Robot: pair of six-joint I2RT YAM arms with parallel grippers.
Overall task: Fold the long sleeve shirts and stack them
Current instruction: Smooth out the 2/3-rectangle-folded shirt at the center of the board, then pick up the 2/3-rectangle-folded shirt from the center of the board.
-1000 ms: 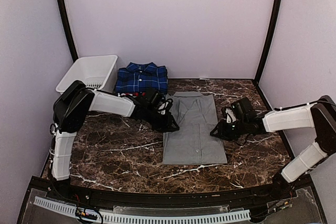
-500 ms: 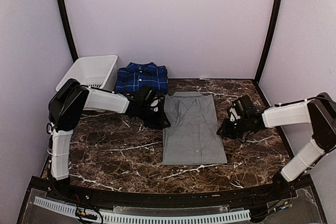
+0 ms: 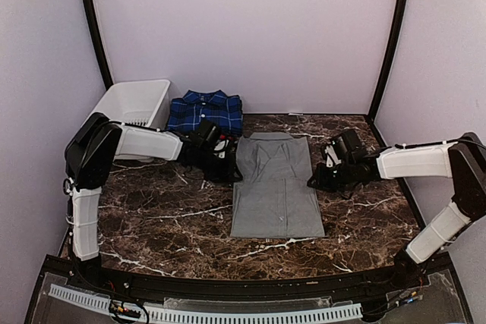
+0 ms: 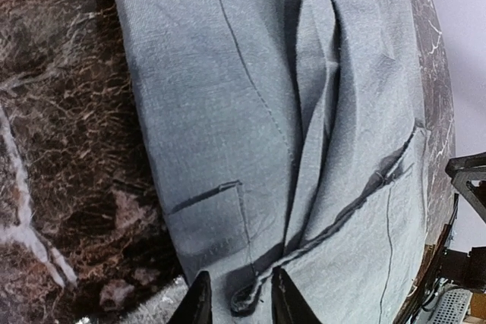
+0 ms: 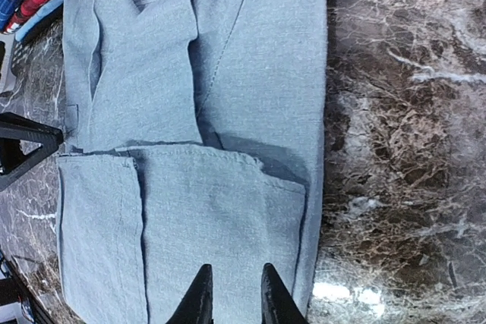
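Pale lilac walls close round a dark marble tabletop [image 3: 167, 218]. From the top view, a grey shirt [image 3: 276, 187] lies folded flat mid-frame, collar toward the back wall. A blue plaid shirt [image 3: 205, 111] sits folded at upper left, just beside a white basket [image 3: 130, 105]. The left gripper [image 3: 224, 166] is low at the grey shirt's left edge, and the right gripper [image 3: 317, 180] is at its right edge.

At the bottom of the left wrist view, the fingers [image 4: 199, 303] stand narrowly apart with a curl of grey hem between them.

In the right wrist view the fingers [image 5: 271, 297] are likewise narrowly apart over grey cloth; I can't tell whether they have hold of it. A red-edged cloth [image 5: 34, 1] peeks in at upper left.
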